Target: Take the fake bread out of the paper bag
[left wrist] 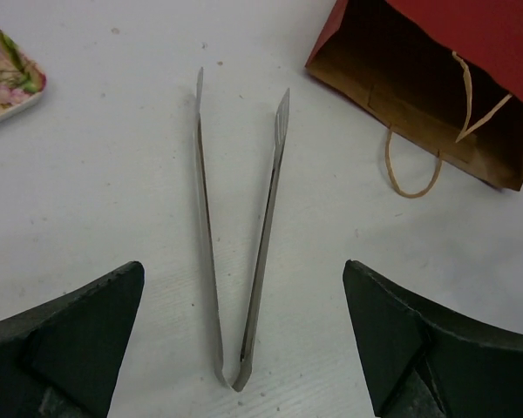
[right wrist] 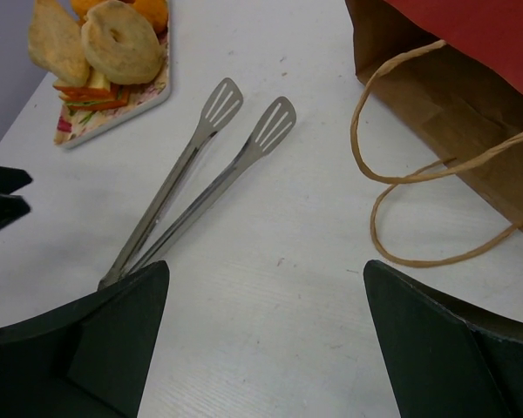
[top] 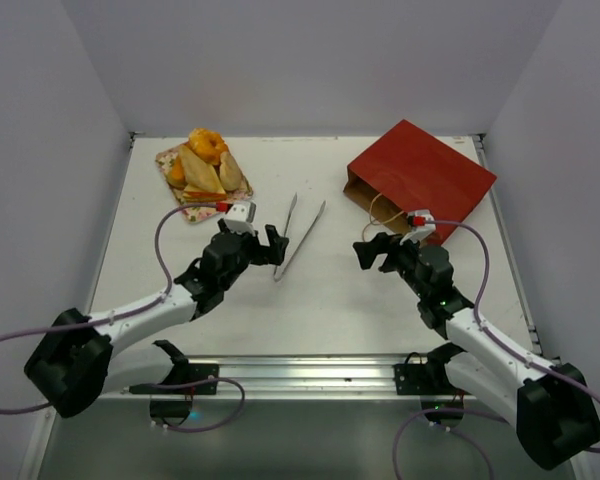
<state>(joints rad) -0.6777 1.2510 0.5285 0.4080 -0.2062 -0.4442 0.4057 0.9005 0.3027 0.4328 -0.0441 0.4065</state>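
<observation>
Orange and tan, the fake bread [top: 202,165] sits heaped on the floral tray [top: 195,212] near the far left corner of the desk [top: 320,300], so we judge the emptying done. The paper bag [top: 425,175] lies flat by the far right corner, its mouth facing the middle, with no bread showing inside. Metal tongs [top: 298,237] rest between. Our left claw [top: 276,247] and right claw [top: 368,254] flank them, spread and empty, since nothing seems left to fetch.

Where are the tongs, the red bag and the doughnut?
tongs [right wrist: 222,103], right wrist view, on one slotted tip.
bag [top: 425,170], top view, on its red side.
doughnut [right wrist: 139,57], right wrist view, on its ring.
</observation>
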